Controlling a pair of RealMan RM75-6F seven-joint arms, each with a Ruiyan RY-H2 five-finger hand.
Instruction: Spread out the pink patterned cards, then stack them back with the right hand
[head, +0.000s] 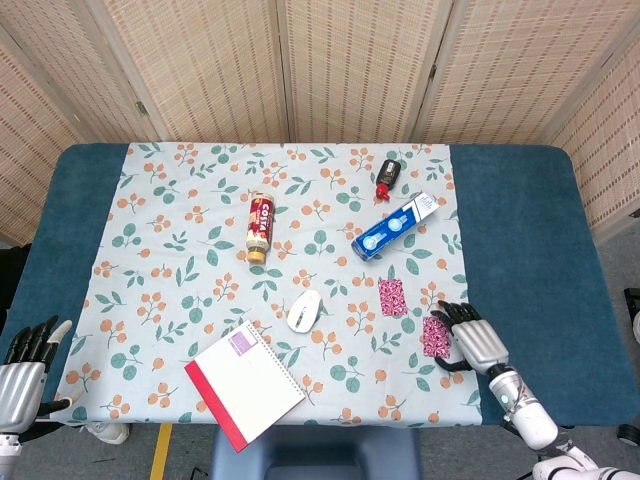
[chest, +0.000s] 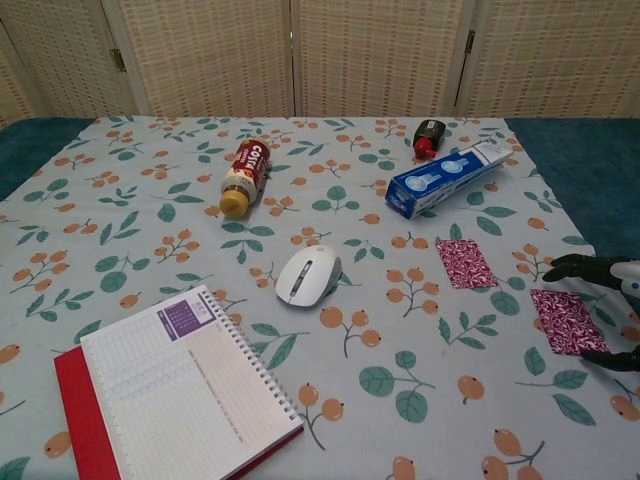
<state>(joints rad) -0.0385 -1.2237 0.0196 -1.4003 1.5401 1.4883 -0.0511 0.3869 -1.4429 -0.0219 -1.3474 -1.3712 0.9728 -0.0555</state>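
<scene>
Two pink patterned cards lie flat and apart on the floral cloth. One card (head: 392, 297) (chest: 465, 263) sits below the blue box. The other card (head: 435, 336) (chest: 567, 320) lies nearer the table's right front. My right hand (head: 474, 340) (chest: 606, 308) is at this second card's right edge, fingers spread and curved around it, fingertips close to the card; I cannot tell whether they touch it. My left hand (head: 22, 375) hangs off the table's front left corner, fingers apart and holding nothing.
A white mouse (chest: 307, 274), a spiral notebook with a red cover (chest: 170, 392), a brown coffee bottle (chest: 241, 176), a blue box (chest: 448, 178) and a small dark bottle with a red cap (chest: 427, 137) lie on the cloth.
</scene>
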